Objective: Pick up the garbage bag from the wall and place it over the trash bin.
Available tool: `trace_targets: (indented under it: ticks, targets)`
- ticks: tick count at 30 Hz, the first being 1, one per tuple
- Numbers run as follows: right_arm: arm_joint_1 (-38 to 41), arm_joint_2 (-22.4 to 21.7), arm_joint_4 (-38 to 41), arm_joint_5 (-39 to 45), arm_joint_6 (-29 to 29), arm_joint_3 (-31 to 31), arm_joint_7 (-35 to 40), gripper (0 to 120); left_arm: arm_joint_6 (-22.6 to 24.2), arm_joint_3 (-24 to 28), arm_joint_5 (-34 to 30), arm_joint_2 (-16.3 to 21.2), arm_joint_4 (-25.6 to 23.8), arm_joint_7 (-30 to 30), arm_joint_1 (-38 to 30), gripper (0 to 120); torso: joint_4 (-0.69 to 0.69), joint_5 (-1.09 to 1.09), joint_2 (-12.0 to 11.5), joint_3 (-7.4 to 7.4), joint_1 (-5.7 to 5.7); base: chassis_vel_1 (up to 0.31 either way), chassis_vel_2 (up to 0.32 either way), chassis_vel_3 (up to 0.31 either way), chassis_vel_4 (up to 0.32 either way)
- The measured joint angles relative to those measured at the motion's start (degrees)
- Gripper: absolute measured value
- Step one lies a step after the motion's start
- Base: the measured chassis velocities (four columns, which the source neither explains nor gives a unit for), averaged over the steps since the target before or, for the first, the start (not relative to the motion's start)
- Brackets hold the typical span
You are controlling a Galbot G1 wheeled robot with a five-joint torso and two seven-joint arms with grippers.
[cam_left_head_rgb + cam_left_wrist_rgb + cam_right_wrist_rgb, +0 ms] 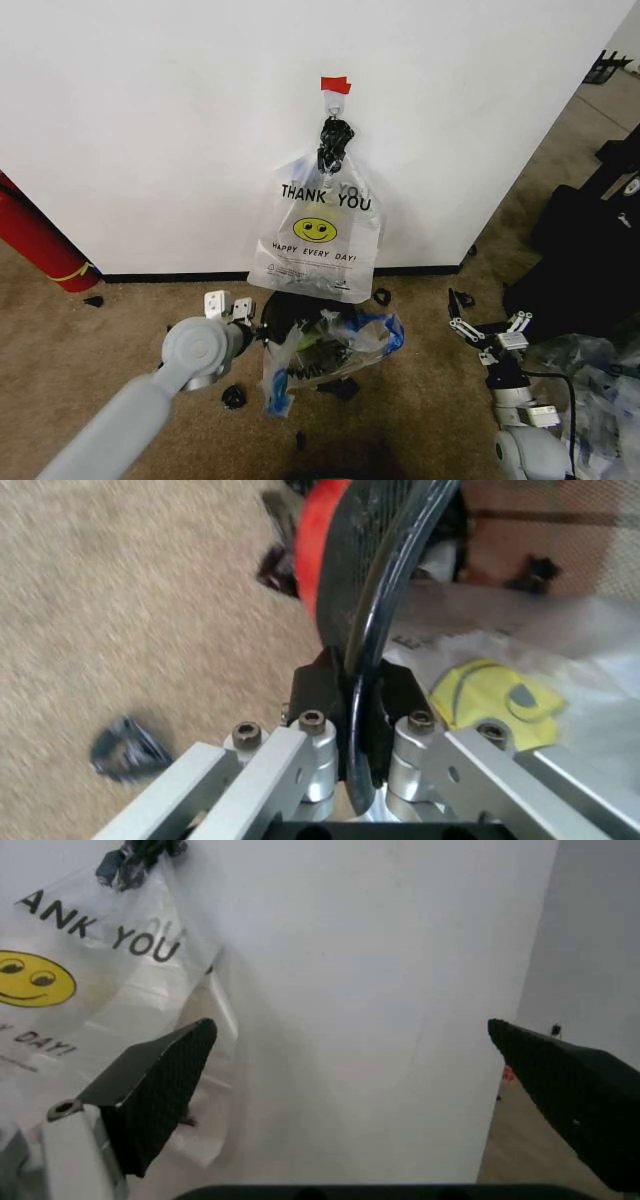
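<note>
While left gripper point(350, 727) fingers clamp trash bin point(375, 570) rim, crinkly blue-patched garbage bag point(335, 345) drapes bin; right gripper point(350, 1087) fingers wide

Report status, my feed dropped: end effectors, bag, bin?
Left end effector shut on trash bin rim. Right end effector open, off to the right. Garbage bag draped over bin. Thank-you bag hangs on wall just above.

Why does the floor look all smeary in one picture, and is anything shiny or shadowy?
Left wrist view: the carpet is smeared while the left hand, pinched on the trash bin rim, stays crisp. Head view: the garbage bag crinkles catch the light. Right wrist view: the smiley bag casts a soft grey shadow on the wall.
</note>
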Motion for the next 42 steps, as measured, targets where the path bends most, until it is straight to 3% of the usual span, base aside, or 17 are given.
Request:
trace_targets:
  ticks: [5, 10, 16, 23, 31, 36, 42]
  targets:
    - [-0.53, -0.01, 0.6, 0.03, 0.15, -0.09, 0.0, 100, -0.36, -1.69, -3.94, -1.02, -3.03, -3.16, 2.46, 4, -0.01, 0.0, 0.0, 0.01, 0.0, 0.0, 0.0, 0.0, 0.0]
    - [-1.22, -0.37, 1.19, 0.35, 0.57, 0.28, 0.01, 100, -3.8, -4.4, -10.27, -3.3, -7.83, -9.27, 4.66, 4, -0.01, 0.01, 0.0, 0.01, 0.0, 0.0, 0.0, 0.0, 0.0]
    - [-1.72, -0.25, 1.56, 0.43, 0.88, 0.25, 0.02, 100, -7.45, -5.68, -12.79, -5.73, -10.61, -14.05, 5.92, 4, -0.02, 0.01, 0.0, 0.0, 0.0, 0.0, 0.0, 0.0, 0.0]
    - [-1.94, 0.12, 2.04, 0.2, 0.96, -0.01, 0.01, 100, -10.19, -4.49, -11.99, -5.87, -13.17, -18.39, 9.36, 4, 0.0, 0.0, 0.0, 0.0, 0.0, 0.0, 0.0, 0.0, 0.0]
    - [-1.94, 1.22, 2.06, -0.98, 0.94, -0.7, 0.0, 100, -12.17, -4.55, -9.97, -8.68, -12.17, -20.46, 9.6, 4, 0.0, 0.0, 0.0, 0.0, 0.0, 0.0, 0.0, 0.0, 0.0]
    - [-1.65, 1.64, 2.06, -1.8, 0.57, -0.99, 0.0, 100, -12.08, -4.25, -6.45, -13.23, -8.39, -20.55, 8.24, 4, 0.0, 0.0, 0.0, 0.0, 0.0, 0.0, 0.0, 0.0, 0.0]
    - [-1.37, 1.76, 1.77, -2.05, 0.36, -1.03, 0.01, 100, -10.71, -2.75, -4.24, -13.6, -6.34, -18.24, 7.12, 4, -0.01, 0.0, 0.0, 0.0, 0.0, 0.0, 0.0, 0.0, 0.0]
